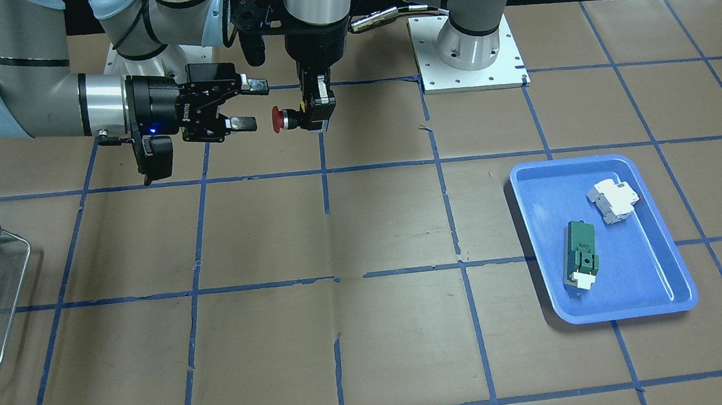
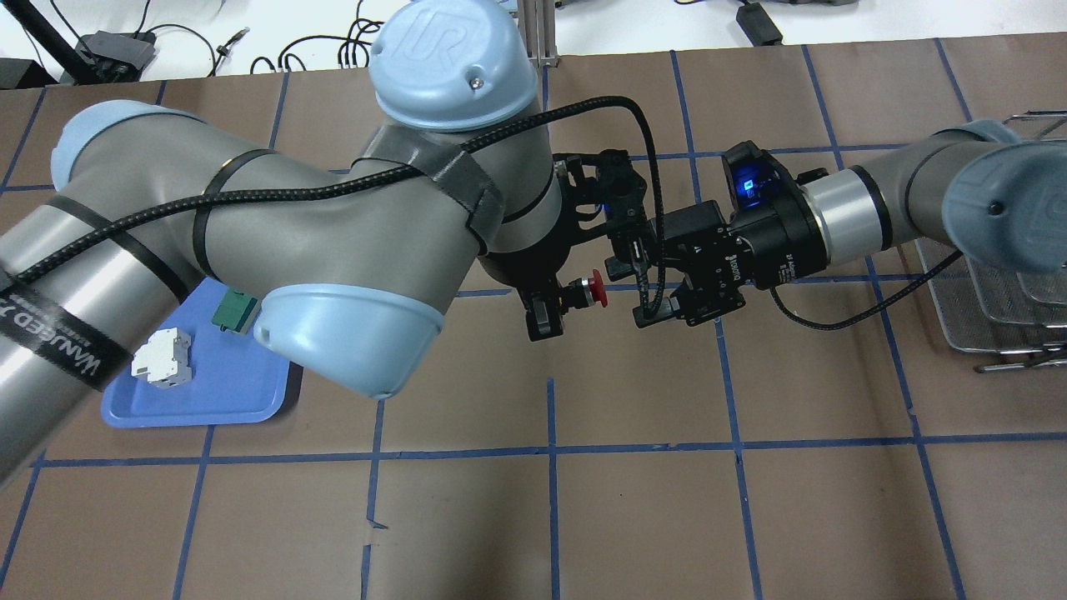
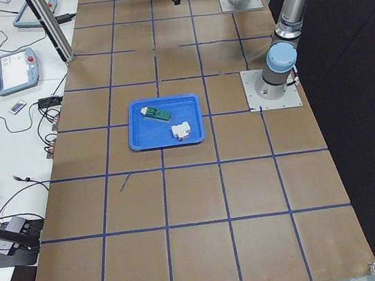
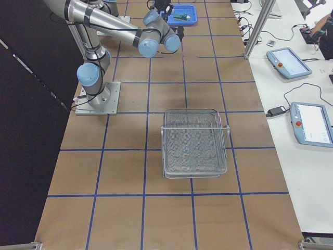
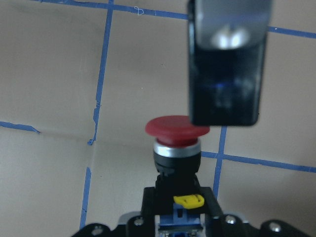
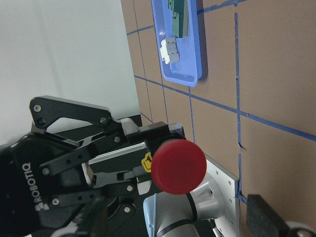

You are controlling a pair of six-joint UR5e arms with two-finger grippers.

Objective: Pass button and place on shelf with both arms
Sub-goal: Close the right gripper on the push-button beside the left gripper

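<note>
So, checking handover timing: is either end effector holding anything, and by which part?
The left end effector grips the button by its black body, red cap free. The right end effector is open, holding nothing.

Left gripper (image 1: 317,114) pointing down, fingers (image 2: 540,317) apparently clamped, right gripper (image 1: 253,105) level, open, facing it
</note>
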